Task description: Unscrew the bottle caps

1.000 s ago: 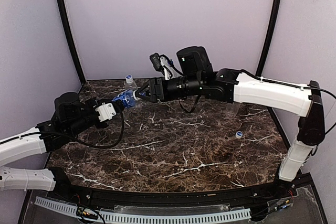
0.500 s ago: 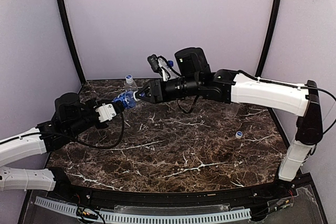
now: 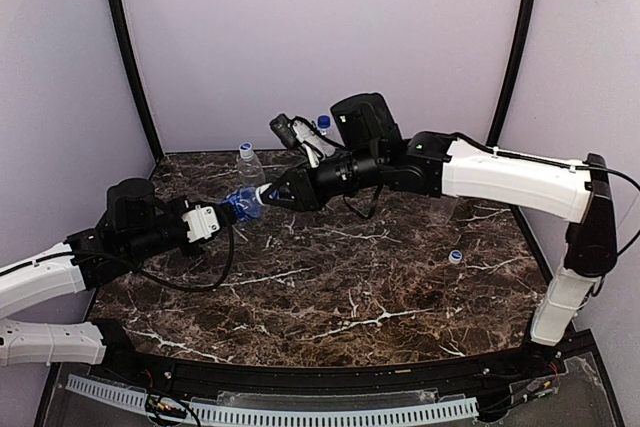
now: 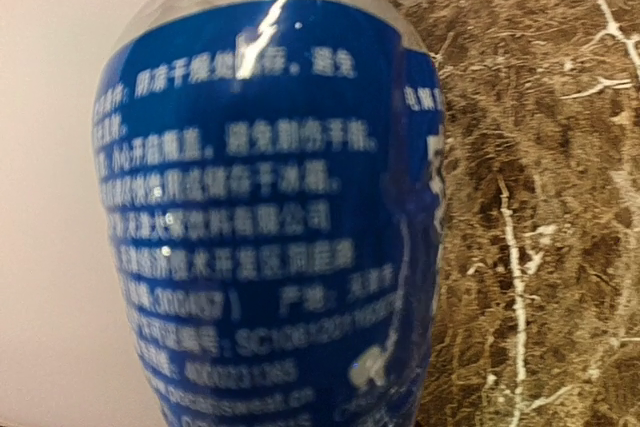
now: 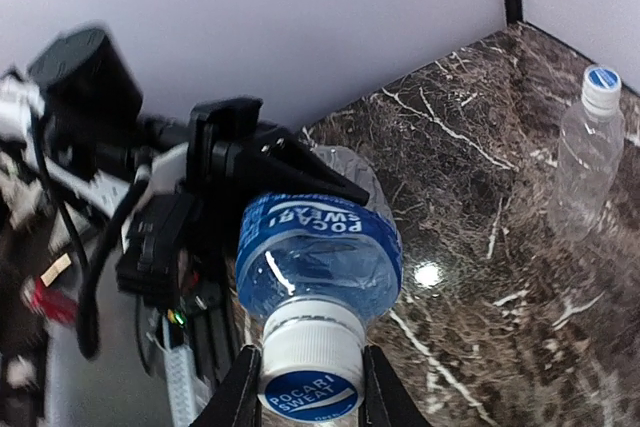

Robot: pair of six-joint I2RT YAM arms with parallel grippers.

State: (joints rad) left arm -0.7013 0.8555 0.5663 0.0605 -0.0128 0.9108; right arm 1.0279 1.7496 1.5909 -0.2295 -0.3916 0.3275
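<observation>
Pale lilac walls (image 3: 320, 37) close in three sides of a dark brown marble worktop (image 3: 350, 287) veined in white. A curved black pole (image 3: 125, 57) rises at each rear corner. The light is soft and even.

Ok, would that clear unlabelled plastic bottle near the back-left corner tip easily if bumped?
Probably. The clear unlabelled plastic bottle looks empty, so likely light. It is tall and narrow, so a nudge could topple it, and its round body might roll on the smooth marble table.

Top view looks down from six o'clock over the whole surface (image 3: 380, 287); left wrist view sits tight against the blue-labelled bottle (image 4: 270, 207); right wrist view closely faces its cap (image 5: 312, 372); all share it.
</observation>
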